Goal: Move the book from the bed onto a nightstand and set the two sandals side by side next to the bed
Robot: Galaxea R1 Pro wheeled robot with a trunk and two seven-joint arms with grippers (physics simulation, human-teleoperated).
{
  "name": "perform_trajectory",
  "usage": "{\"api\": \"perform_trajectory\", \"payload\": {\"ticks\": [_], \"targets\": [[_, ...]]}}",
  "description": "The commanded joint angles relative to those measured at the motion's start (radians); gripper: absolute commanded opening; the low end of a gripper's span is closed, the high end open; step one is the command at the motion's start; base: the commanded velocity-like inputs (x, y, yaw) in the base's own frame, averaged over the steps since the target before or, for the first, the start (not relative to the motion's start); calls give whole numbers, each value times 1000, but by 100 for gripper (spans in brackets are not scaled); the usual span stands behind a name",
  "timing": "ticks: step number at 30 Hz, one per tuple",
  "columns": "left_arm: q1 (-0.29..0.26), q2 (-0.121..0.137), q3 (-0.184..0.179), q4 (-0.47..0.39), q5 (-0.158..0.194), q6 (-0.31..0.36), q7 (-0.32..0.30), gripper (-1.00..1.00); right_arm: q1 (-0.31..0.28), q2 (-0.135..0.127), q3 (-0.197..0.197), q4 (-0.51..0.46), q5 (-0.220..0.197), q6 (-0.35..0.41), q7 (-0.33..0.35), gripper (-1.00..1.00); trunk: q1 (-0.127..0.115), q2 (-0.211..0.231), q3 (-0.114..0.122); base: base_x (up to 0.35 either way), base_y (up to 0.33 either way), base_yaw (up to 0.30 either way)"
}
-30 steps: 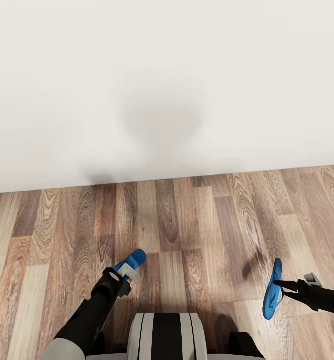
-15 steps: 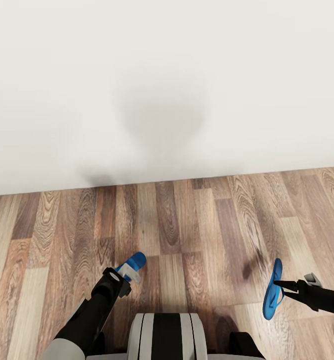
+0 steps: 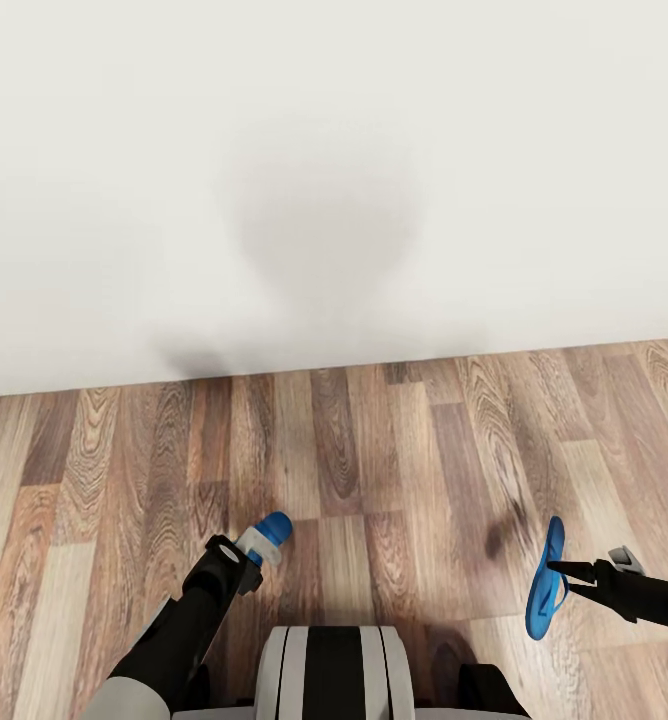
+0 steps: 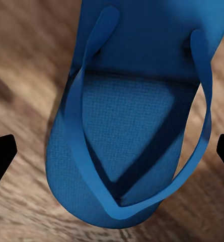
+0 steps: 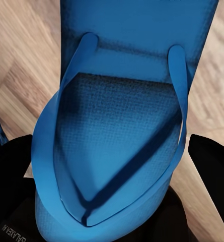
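One blue sandal (image 3: 271, 529) lies heel-out just beyond my left gripper (image 3: 255, 549). In the left wrist view this sandal (image 4: 127, 126) sits between the two black fingertips (image 4: 1, 157). The fingertips are spread wide and clear of its edges, so the left gripper (image 4: 112, 154) is open. The other sandal (image 3: 545, 581) hangs on edge above the floor, with my right gripper (image 3: 561, 572) shut on it. In the right wrist view that sandal (image 5: 122, 116) is pinched between the fingers (image 5: 11, 161). The book and the nightstand are out of view.
Wood plank floor (image 3: 374, 460) spreads in front of my base (image 3: 334, 672). A plain white surface (image 3: 334, 180) rises beyond it, carrying my shadow. I cannot tell whether it is a wall or the bed's side.
The sandal at my left gripper shows shorter and closer to the fingertips than a second ago. The right arm and its sandal have not moved. The view has shifted slightly.
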Motion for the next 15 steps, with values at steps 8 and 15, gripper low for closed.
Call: {"api": "perform_trajectory", "payload": {"ticks": [8, 15], "targets": [[0, 0, -1, -1, -11, 3, -9, 100, 0, 0, -1, 0, 0, 4, 3, -100, 0, 0, -1, 2, 0, 0], [0, 0, -1, -1, -11, 3, -9, 100, 0, 0, -1, 0, 1, 4, 3, -100, 2, -1, -16, 0, 0, 0]]}}
